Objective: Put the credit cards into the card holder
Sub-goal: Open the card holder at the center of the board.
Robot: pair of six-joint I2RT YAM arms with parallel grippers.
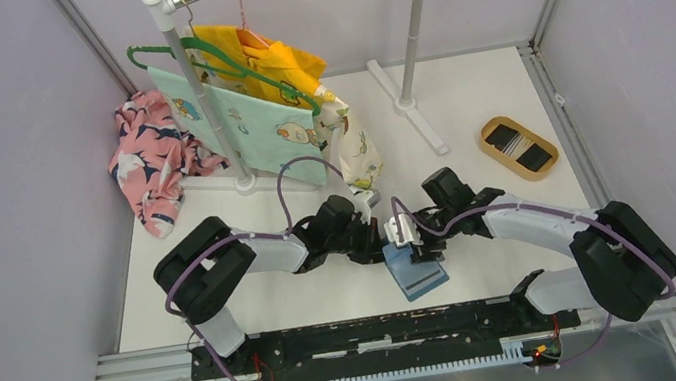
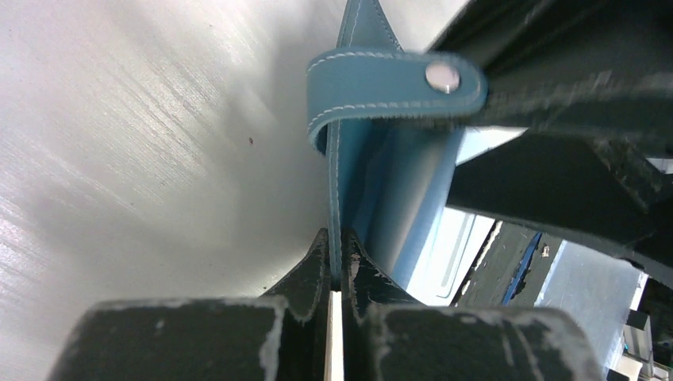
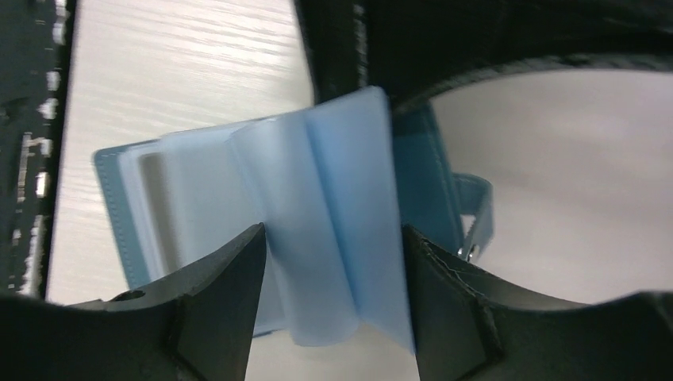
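Top view: card holder [image 1: 417, 275] lies open, lower centre; credit cards [image 1: 504, 136] sit in the tan tray [image 1: 485, 142], upper right. Left wrist view alone shows left hand [image 2: 335, 248] clenched on its cover [image 2: 336, 171]; right wrist view shows right hand [image 3: 333, 238] spread astride its sleeves [image 3: 317, 190].

around the card holder [image 1: 420, 277]: left arm [image 1: 262, 252] at 9 o'clock, right arm [image 1: 531, 222] at 3, hanging clothes [image 1: 271, 109] at 11; bare table [image 1: 472, 100] toward the tray [image 1: 485, 135] at 2.

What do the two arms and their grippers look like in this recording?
Both the left arm and right arm have white links between bulky black joint housings, with purple cables looped alongside. The left gripper and right gripper are black; their wedge-shaped fingers show whitish scuffs.
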